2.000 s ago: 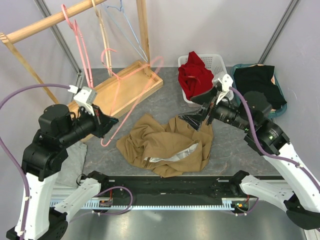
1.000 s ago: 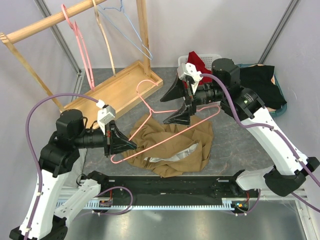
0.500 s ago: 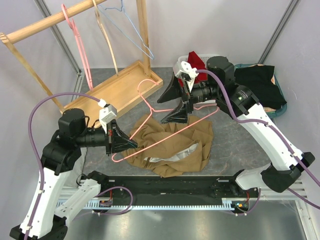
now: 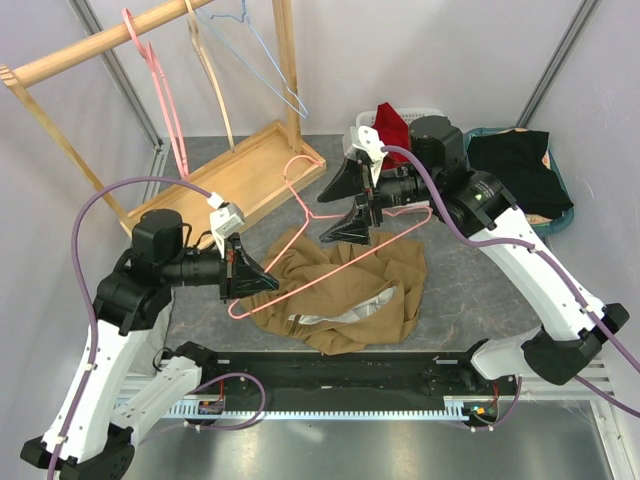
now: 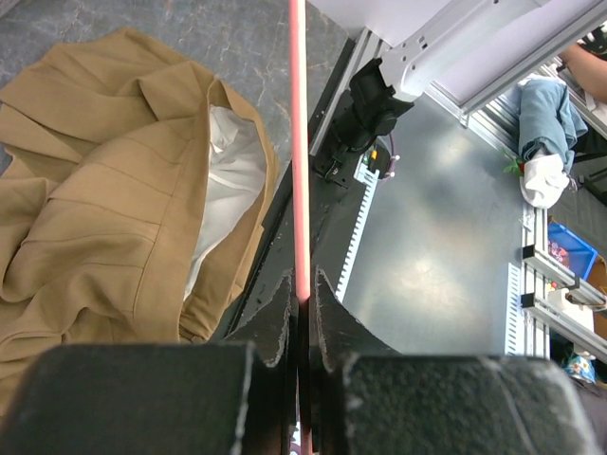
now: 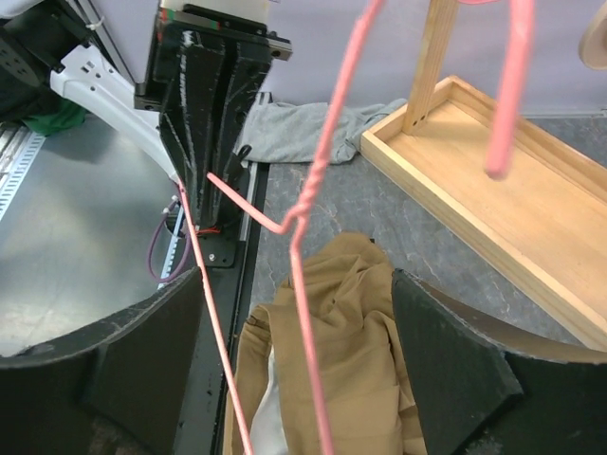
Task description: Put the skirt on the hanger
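Observation:
The tan skirt (image 4: 340, 290) lies crumpled on the table with its white lining showing, and it also appears in both wrist views (image 5: 104, 209) (image 6: 356, 379). A pink wire hanger (image 4: 330, 262) hangs tilted in the air above it, hook toward the back. My left gripper (image 4: 262, 283) is shut on the hanger's lower corner, and the pink wire (image 5: 298, 142) runs straight out from between its closed fingers (image 5: 302, 299). My right gripper (image 4: 338, 205) is open and straddles the hanger near its neck. The wire (image 6: 308, 313) passes between its fingers (image 6: 299, 379) without touching them.
A wooden rack (image 4: 100, 45) at the back left carries pink, wooden and blue hangers over its tray base (image 4: 250, 170). A white basket (image 4: 430, 120) of red clothing and a teal bin (image 4: 480, 135) of black clothing stand at the back right. A grey cloth (image 6: 303, 128) lies at the left.
My left gripper has carried the hanger from beside the rack to above the skirt. My right arm has moved left, its open fingers now round the hanger.

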Controlling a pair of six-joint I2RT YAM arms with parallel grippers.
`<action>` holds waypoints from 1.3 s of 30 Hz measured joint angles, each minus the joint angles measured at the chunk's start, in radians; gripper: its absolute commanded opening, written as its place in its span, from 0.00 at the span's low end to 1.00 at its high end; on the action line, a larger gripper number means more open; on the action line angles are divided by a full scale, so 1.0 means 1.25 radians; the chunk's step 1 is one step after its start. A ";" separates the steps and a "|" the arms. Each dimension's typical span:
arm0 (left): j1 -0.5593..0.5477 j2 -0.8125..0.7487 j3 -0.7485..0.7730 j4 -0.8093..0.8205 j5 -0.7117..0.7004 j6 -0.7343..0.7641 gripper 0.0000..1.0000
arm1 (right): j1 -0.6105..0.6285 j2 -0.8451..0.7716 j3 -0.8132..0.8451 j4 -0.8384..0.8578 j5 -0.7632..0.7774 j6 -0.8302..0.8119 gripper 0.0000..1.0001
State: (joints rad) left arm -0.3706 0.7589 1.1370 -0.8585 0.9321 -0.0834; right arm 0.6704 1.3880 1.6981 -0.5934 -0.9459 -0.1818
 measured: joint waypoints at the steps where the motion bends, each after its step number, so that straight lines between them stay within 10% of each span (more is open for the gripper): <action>1: -0.002 0.003 -0.002 0.001 -0.002 0.000 0.02 | 0.002 0.001 0.000 0.000 -0.001 -0.002 0.77; 10: -0.007 0.015 -0.005 0.000 -0.012 0.000 0.02 | 0.042 0.053 0.000 -0.008 -0.018 -0.006 0.67; 17: -0.011 0.012 -0.012 -0.014 -0.017 0.001 0.02 | 0.061 0.073 0.000 -0.004 -0.017 0.001 0.03; 19: -0.011 0.009 -0.012 -0.021 -0.033 0.007 0.04 | 0.063 0.072 -0.001 -0.007 -0.018 0.011 0.00; 24: -0.012 0.007 -0.013 -0.021 -0.107 0.010 0.65 | 0.064 0.045 -0.058 0.024 0.007 0.052 0.00; 28: -0.014 0.016 -0.012 -0.003 -0.206 -0.022 0.76 | 0.078 -0.012 -0.161 0.064 0.114 0.078 0.00; 39: -0.016 0.016 -0.096 0.048 -0.314 -0.139 0.35 | 0.075 -0.376 -0.482 0.065 0.497 0.219 0.00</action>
State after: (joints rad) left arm -0.3901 0.7792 1.0176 -0.7990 0.5396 -0.2577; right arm 0.7647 0.9176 1.0958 -0.5125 -0.3248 0.0925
